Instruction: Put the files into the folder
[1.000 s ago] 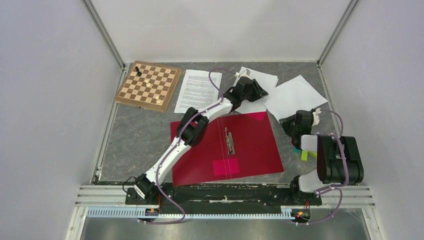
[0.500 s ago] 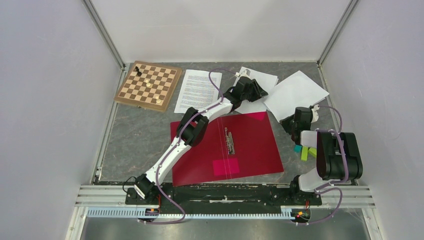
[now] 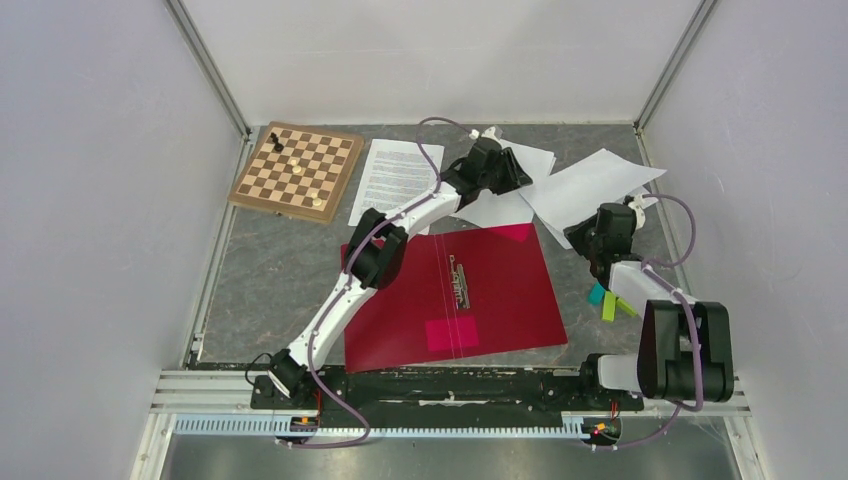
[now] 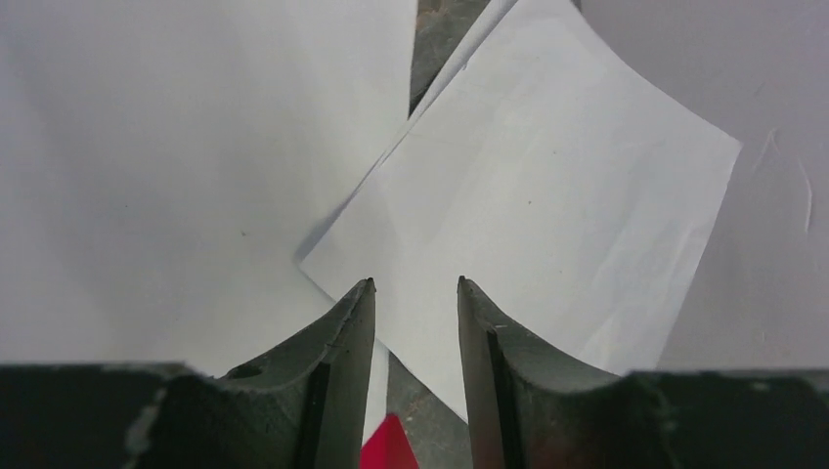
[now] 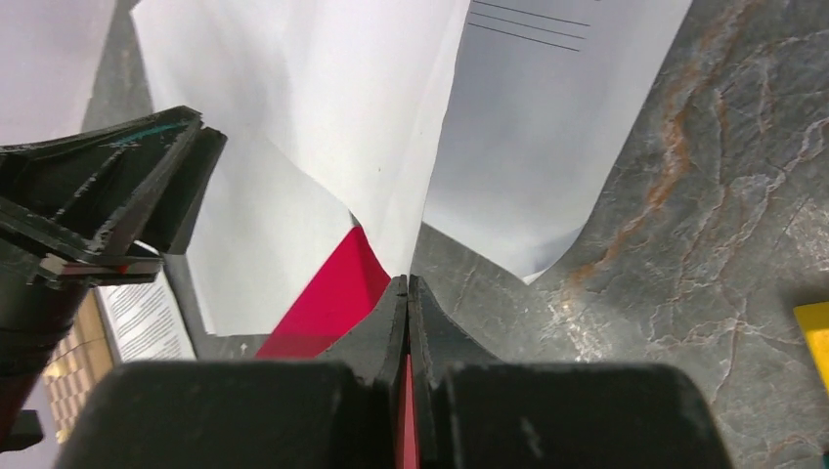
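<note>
The red folder (image 3: 480, 290) lies open in the middle of the table. A printed sheet (image 3: 395, 180) lies behind it. Blank sheets (image 3: 505, 208) overlap its far edge. My left gripper (image 3: 512, 172) hovers open over these sheets (image 4: 547, 195), with nothing between its jaws (image 4: 414, 283). My right gripper (image 3: 583, 238) is shut on the near corner of another white sheet (image 3: 590, 185), which is raised and curled. In the right wrist view the jaws (image 5: 407, 280) pinch that sheet (image 5: 323, 98) just beyond the folder's corner (image 5: 332, 293).
A brown-and-white chessboard (image 3: 298, 170) with a few pieces sits at the back left. Small coloured tabs (image 3: 608, 300) lie by the right arm. A sheet with printed lines (image 5: 528, 127) lies on the table under the held one. Walls close in on three sides.
My right gripper has moved up with the sheet, lifting it. My left gripper has shifted a little farther back over the blank sheets.
</note>
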